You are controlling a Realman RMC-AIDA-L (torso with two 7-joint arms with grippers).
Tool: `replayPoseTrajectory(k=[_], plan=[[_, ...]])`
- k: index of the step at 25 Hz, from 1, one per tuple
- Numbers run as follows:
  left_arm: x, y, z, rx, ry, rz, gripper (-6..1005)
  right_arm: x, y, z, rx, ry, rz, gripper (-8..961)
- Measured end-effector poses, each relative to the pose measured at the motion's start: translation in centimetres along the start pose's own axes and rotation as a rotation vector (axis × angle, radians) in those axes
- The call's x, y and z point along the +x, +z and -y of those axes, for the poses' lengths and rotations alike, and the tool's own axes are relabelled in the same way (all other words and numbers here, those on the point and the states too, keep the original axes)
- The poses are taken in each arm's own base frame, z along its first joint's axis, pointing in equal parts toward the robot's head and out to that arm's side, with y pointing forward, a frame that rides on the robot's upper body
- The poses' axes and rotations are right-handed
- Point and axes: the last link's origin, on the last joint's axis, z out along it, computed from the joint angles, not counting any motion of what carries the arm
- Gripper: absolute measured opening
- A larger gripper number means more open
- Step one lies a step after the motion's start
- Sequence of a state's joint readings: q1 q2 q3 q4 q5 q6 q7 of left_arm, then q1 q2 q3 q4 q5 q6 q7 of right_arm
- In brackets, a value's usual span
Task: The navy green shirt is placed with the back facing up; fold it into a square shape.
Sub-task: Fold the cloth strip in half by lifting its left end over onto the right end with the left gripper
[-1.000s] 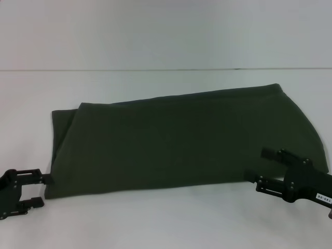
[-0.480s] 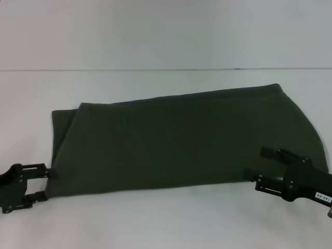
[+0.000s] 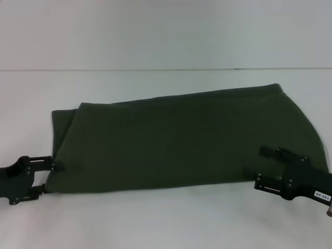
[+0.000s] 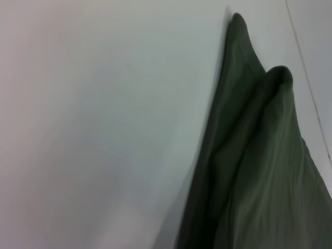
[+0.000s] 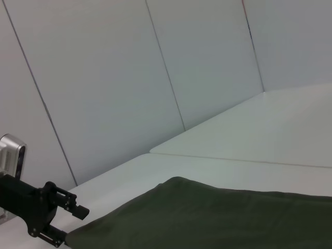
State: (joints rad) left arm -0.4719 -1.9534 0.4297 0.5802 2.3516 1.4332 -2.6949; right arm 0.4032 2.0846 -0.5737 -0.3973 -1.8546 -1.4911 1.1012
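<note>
The navy green shirt (image 3: 181, 140) lies folded into a long band across the white table (image 3: 155, 223). My left gripper (image 3: 48, 178) is open at the shirt's near left corner, with its fingertips touching the cloth edge. My right gripper (image 3: 259, 167) is open at the shirt's near right corner, both its fingertips above the cloth. The left wrist view shows a folded edge of the shirt (image 4: 249, 155) on the table. The right wrist view shows the shirt (image 5: 218, 218) and, farther off, the left gripper (image 5: 67, 223).
The table's far edge meets a pale panelled wall (image 3: 166, 31). Bare table surface lies in front of the shirt and behind it (image 3: 155, 83).
My left gripper has moved right and a little away from me, up to the shirt's near left corner. The right gripper has barely shifted. The shirt's near left corner has shifted slightly away from me.
</note>
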Motion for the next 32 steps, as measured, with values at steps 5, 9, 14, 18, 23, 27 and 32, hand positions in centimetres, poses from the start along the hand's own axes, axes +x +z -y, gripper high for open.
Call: replayPoseTrajectory(k=[5, 9, 14, 18, 23, 27, 32], plan=[[0.3, 0.5, -0.6, 0.014, 0.027, 0.009, 671, -0.1, 0.1, 0.0, 0.0, 0.0, 0.002, 947], [0.3, 1.0, -1.2, 0.025, 0.081, 0.03, 658, -0.2, 0.1, 0.0, -0.001, 0.0, 0.006, 947], [0.5, 1.3, -1.7, 0.025, 0.112, 0.032, 434, -0.2, 0.1, 0.1, 0.0, 0.004, 0.009, 947], [0.6, 1.3, -1.7, 0.022, 0.116, 0.025, 341, -0.2, 0.1, 0.1, 0.001, 0.005, 0.009, 947], [0.7, 1.3, -1.6, 0.032, 0.12, 0.022, 224, -0.3, 0.2, 0.1, 0.001, 0.004, 0.01, 947], [1.0, 1.1, -1.4, 0.041, 0.124, 0.005, 77, -0.5, 0.4, 0.2, -0.002, -0.001, 0.013, 947], [2.1, 0.0, -1.0, 0.063, 0.132, -0.046, 39, -0.7, 0.5, 0.3, -0.003, -0.004, 0.016, 947]])
